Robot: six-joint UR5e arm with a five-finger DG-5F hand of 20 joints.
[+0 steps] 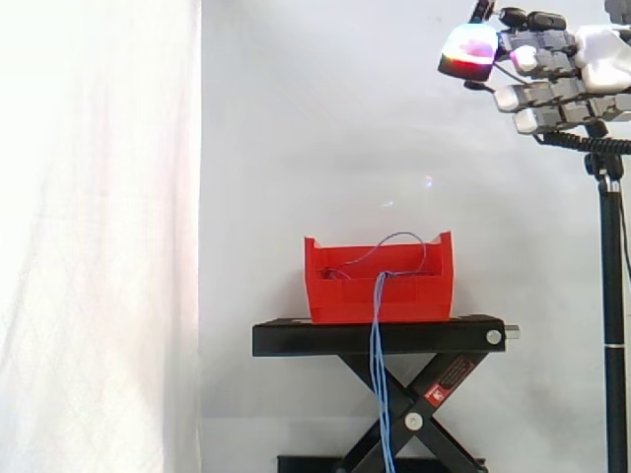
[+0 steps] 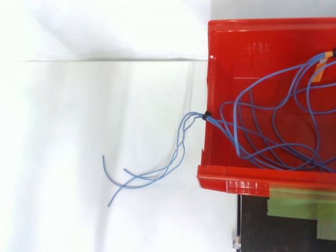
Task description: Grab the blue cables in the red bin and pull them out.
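A red bin (image 1: 380,288) stands on a black scissor stand (image 1: 380,337). Thin blue cables (image 2: 273,131) loop inside the bin (image 2: 231,178). A bundle of them, tied with a small black tie (image 2: 207,114), spills over the bin's edge, and their loose ends (image 2: 142,176) trail away; in the side view these ends (image 1: 380,394) hang down in front of the stand. My hand (image 1: 552,69) hovers high at the upper right, well above the bin and to its right. Its fingers are partly curled with nothing in them, one pad glowing red and white.
A white curtain covers the left side; the wall behind is bare. A black pole (image 1: 611,325) rises at the far right below my hand. Green tape (image 2: 302,202) lies on the stand next to the bin's rim.
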